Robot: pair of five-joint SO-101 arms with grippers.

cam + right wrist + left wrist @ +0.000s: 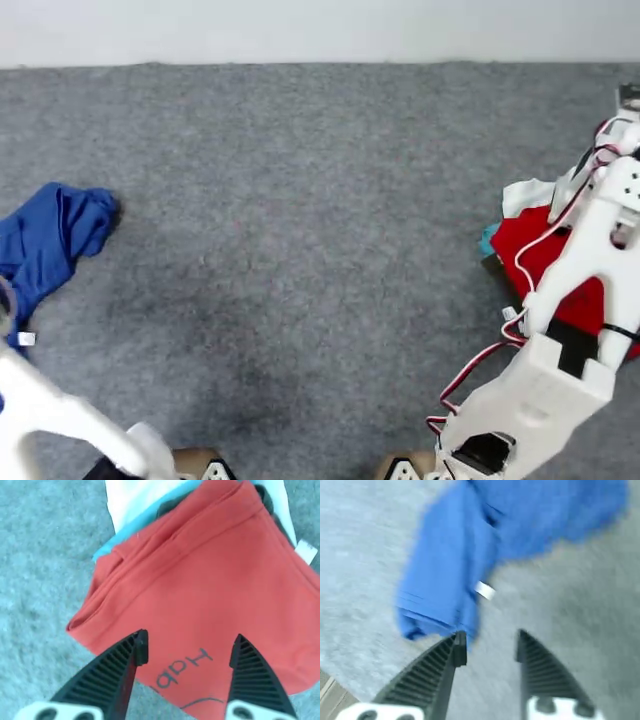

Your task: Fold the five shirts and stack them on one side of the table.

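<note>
High view: crumpled blue shirt (pixel 55 235) near the left edge of the tabletop (pixel 320 180), folded red shirt (pixel 508 238) topping white and teal layers (pixel 135 505) near its right edge. Left claw (pixel 487 647) spread beside the blue shirt; right claw (pixel 190 652) spread over the red one, pinching nothing. Likely last shirt pending: needs pulling to the tabletop's middle, flattening, then folding.

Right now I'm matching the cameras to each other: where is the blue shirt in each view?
High view: blue shirt lies crumpled at the picture's left edge, about mid-height.
Left wrist view: the shirt lies just ahead of the open left gripper.
Right wrist view: faces the red shirt instead.
Shared landmark: the blue shirt's white tag; grey table throughout.
</note>
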